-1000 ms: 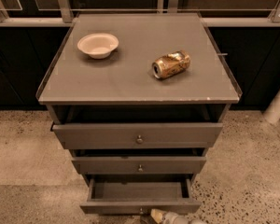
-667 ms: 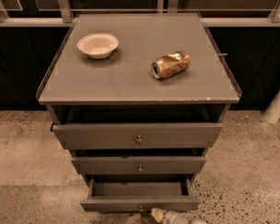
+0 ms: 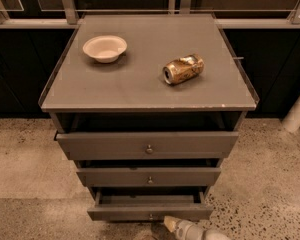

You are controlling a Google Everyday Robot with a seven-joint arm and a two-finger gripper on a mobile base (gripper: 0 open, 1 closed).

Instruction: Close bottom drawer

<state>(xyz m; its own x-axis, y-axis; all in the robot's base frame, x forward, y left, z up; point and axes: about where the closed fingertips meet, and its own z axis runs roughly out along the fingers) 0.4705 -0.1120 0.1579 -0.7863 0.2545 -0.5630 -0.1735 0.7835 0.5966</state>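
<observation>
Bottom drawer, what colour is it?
Dark grey bottom drawer, best in camera view; gripper near its front.

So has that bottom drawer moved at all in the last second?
Yes, slightly inward: the bottom drawer now sits closer under the middle drawer, with the gripper at its front edge.

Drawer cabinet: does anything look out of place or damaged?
A dented can lies on its side on the cabinet top. The bottom drawer stands pulled out, with the gripper close before its front, beside the knob.
</observation>
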